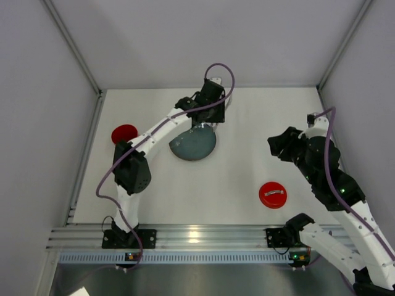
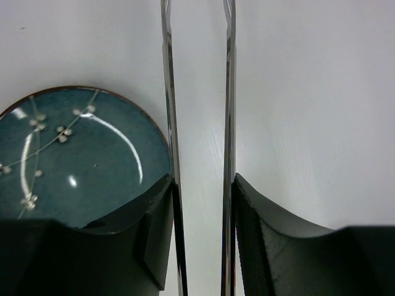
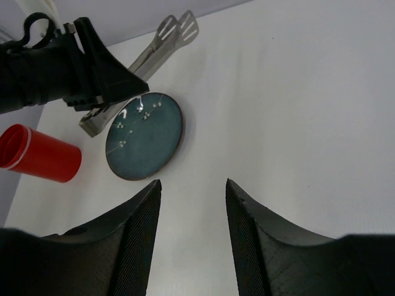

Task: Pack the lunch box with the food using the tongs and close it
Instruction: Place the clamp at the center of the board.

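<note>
Slim silver tongs point(image 2: 229, 92) run between my left gripper's point(image 2: 202, 182) fingers, which are shut on their two arms. In the top view that gripper point(image 1: 213, 108) hovers just behind the blue-grey plate point(image 1: 192, 143). The right wrist view shows the tongs point(image 3: 176, 31) with their tips pointing away past the plate point(image 3: 144, 135), which is bare. The red lunch box point(image 1: 124, 134) stands left of the plate, its mouth uncovered. No food shows in any view. My right gripper point(image 3: 191, 182) is open and holds nothing, raised over the right of the table point(image 1: 278, 147).
The flat red lid point(image 1: 272, 195) with a grey strip lies on the table at the front right, below my right gripper. Grey walls close the table at the back and both sides. The left arm point(image 1: 133, 166) reaches across the plate's left side.
</note>
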`<state>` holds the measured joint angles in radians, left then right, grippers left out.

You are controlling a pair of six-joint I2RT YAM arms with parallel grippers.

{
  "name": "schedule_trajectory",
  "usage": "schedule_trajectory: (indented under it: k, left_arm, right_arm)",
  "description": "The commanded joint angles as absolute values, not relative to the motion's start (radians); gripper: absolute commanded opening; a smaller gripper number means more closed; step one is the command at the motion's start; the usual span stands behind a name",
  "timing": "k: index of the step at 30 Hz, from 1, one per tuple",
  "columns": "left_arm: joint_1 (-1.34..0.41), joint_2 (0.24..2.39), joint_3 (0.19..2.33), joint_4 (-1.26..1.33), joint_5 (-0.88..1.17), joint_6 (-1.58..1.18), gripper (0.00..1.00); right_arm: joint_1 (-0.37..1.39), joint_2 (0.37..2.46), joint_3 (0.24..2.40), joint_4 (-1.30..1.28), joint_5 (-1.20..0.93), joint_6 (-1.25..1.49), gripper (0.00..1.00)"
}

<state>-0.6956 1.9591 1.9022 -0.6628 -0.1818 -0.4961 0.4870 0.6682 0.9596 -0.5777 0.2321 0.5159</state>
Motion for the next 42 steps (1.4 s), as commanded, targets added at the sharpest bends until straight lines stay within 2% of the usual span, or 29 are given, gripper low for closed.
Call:
schedule_trajectory:
  k: [1, 5, 14, 24, 31, 38, 42]
  left_arm:
    - [-0.713, 2.081, 2.035, -0.549, -0.106, -0.483, 0.46]
    - [-0.726, 2.192, 2.109, -0.508, -0.066, -0.483, 0.45]
    - [-0.749, 2.338, 2.109, -0.42, -0.02, -0.48, 0.48]
    - [-0.787, 2.427, 2.088, -0.394, -0.054, -0.454, 0.63]
    - [-0.798, 2.408, 2.082, -0.368, -0.112, -0.417, 0.77]
    - [-0.801, 2.338, 2.071, -0.365, -0.193, -0.37, 0.79]
    - [-0.819, 2.209, 1.991, -0.328, -0.219, -0.327, 0.79]
  right_arm:
    - [0.499, 0.673, 1.018, -0.667, 0.294, 0.497, 0.46]
    - [0.499, 0.692, 1.052, -0.686, 0.336, 0.479, 0.46]
    - [0.499, 0.721, 1.052, -0.67, 0.364, 0.46, 0.48]
    - [0.499, 0.726, 1.005, -0.644, 0.318, 0.456, 0.49]
    - [0.499, 0.733, 0.997, -0.64, 0.282, 0.449, 0.5]
    - [0.499, 0.733, 1.028, -0.661, 0.244, 0.44, 0.52]
    - [0.499, 0.712, 1.061, -0.686, 0.264, 0.431, 0.53]
